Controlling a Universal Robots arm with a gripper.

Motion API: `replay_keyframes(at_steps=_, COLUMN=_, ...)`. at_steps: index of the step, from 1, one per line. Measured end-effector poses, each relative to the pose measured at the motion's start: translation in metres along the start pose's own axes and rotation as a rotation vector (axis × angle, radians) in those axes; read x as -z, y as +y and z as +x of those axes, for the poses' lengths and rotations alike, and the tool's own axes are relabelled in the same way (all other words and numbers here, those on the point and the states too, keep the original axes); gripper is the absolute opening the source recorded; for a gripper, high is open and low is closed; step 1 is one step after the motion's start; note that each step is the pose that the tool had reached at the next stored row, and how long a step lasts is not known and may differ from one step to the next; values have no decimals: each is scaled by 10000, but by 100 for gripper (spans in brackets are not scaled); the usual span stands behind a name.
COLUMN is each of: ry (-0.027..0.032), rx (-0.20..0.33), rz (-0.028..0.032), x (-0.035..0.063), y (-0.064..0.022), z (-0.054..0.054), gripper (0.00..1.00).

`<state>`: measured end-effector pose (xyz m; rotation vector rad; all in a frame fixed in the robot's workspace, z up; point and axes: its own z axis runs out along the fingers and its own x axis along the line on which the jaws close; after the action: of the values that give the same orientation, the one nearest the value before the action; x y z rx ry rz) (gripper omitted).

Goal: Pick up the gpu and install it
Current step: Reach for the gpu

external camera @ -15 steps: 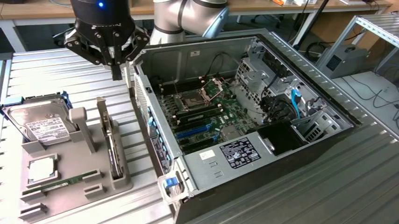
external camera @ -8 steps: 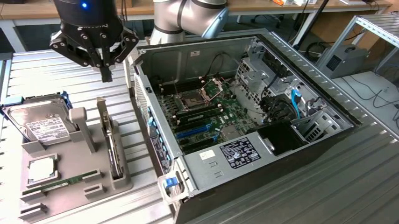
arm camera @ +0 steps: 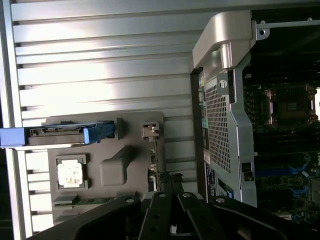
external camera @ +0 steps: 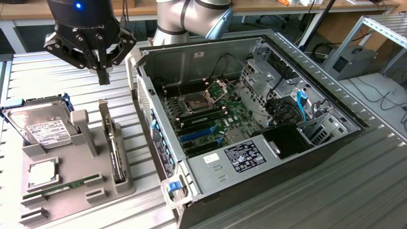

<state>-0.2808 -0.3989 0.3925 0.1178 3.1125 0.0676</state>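
Gripper [external camera: 104, 75] shut tight, fingers pressed together, nothing held. Hanging above gray holder tray [external camera: 71, 168]. gpu [external camera: 112, 143] upright on edge in tray slot nearest open computer case [external camera: 147, 109]. Just below fingertips, apart, untouched.

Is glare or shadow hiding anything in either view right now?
Wrist view: strong glare washes out the ribbed table, and the inside of the computer case sits in shadow. Exterior view: even light, the card plainly lit.
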Motion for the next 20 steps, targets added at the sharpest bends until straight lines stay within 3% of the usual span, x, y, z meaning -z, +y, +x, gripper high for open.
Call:
replay_keyframes(at_steps=10, ry=0, rx=-1, rz=0, x=2, y=-49, z=3, gripper=11)
replay_keyframes(at_steps=20, ry=0, rx=-1, rz=0, x=11, y=-236, z=19, gripper=11)
